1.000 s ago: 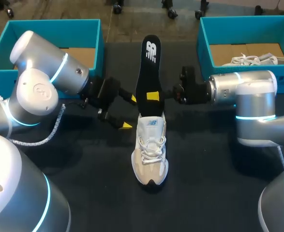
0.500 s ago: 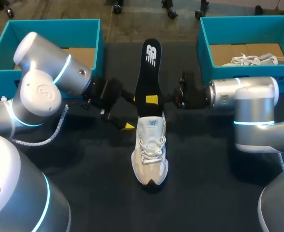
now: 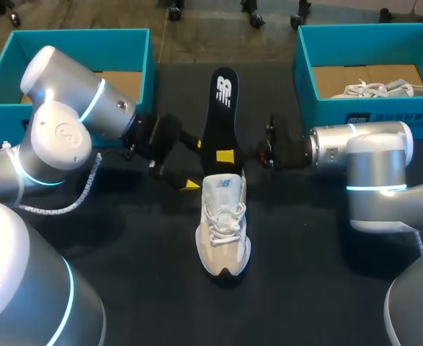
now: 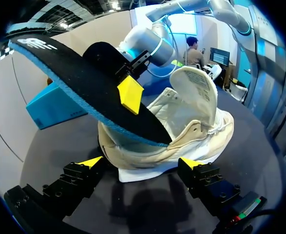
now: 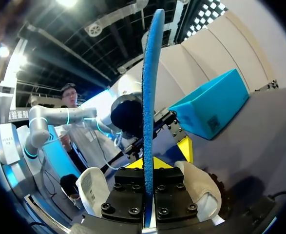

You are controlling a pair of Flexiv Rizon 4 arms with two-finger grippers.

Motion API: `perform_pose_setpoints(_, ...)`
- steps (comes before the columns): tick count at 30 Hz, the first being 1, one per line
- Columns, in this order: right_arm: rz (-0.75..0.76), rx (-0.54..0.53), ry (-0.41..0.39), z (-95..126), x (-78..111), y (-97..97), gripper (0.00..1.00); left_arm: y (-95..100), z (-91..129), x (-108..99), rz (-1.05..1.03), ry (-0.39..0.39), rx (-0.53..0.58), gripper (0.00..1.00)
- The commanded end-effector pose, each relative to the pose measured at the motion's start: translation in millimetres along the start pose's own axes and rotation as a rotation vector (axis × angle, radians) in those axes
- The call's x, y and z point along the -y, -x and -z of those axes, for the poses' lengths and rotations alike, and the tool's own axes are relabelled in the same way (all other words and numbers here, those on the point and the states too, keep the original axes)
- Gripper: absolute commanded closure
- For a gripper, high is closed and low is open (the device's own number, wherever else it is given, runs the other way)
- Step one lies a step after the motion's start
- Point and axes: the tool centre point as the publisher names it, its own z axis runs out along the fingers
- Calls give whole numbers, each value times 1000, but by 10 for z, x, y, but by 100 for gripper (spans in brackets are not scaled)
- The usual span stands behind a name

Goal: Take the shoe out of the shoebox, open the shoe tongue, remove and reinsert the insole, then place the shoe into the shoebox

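Beside left shoebox (image 3: 81,49), left pincer (image 3: 194,165) spread behind shoe (image 3: 224,231), right pincer (image 3: 227,155) clamping insole (image 3: 222,101)

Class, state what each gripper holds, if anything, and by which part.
The right gripper pinches the black insole low down, just above the opening of the shoe. The left gripper is open, holding nothing.

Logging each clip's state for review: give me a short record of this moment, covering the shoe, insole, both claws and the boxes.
shoe: on the table between the arms, outside both boxes
insole: black, one end in the shoe's opening, rest slanting up
right claw: shut on insole
left claw: open beside the shoe's heel, holding nothing
left shoebox: at the table's far left
right shoebox: holds a second shoe
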Motion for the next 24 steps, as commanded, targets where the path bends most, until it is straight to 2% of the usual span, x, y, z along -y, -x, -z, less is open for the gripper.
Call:
perform_pose_setpoints(1,-7,13,-2,3,68,-34,100,13,-13,-30,1,2,0,0)
perform_pose_setpoints(17,-79,51,-6,-22,442,-61,100,5,13,-4,-6,1,-10,0)
perform_pose_setpoints(24,-99,68,14,-18,524,-105,100,30,26,-33,0,4,-8,0)
